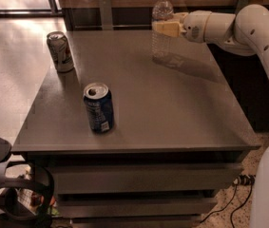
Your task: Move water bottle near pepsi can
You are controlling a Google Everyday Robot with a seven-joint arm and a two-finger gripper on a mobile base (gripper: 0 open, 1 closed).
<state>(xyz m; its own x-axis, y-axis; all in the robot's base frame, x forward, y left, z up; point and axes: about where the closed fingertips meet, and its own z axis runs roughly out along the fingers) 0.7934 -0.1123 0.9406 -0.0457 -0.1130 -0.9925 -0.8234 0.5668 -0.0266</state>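
Observation:
The water bottle (162, 13) is clear with a white cap and is held upright just above the grey table (172, 113), near its far edge. My gripper (166, 28) reaches in from the right and is shut on the bottle's middle, with one tan finger (167, 29) across its front. The pepsi can (98, 107) is dark blue with a silver top. It stands upright near the table's front left, well apart from the bottle.
A silver-white can with red-green markings (60, 51) stands at the table's left edge. My white arm (248, 27) spans the right side. A dark chair (1, 175) sits at the lower left. Cables (234, 194) lie on the floor at the right.

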